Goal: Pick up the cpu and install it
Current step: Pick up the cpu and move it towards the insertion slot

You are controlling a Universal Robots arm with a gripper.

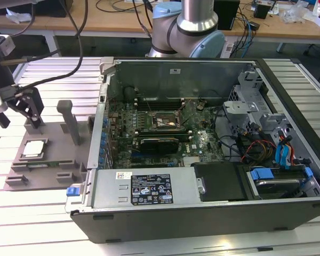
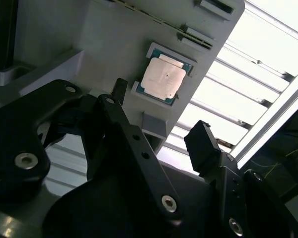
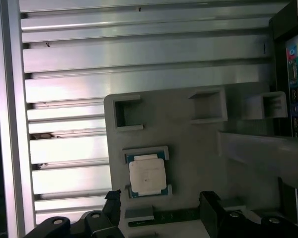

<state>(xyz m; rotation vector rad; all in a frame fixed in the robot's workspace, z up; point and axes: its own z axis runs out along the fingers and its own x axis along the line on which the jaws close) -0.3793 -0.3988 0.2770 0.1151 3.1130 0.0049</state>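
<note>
The cpu, a small square chip with a pale metal top, lies flat in a pocket of the grey plastic tray on the exterior view's left. My gripper hangs well above the cpu pocket, open, with nothing between its black fingers. In both wrist views the cpu sits just ahead of the gripper, apart from both fingertips. The motherboard's socket lies inside the open computer case.
Raised posts stand on the tray beside the cpu pocket. A long dark card lies in a tray slot close to the cpu. Cables, drive cages and a black card crowd the case. The slatted metal table surrounds the tray.
</note>
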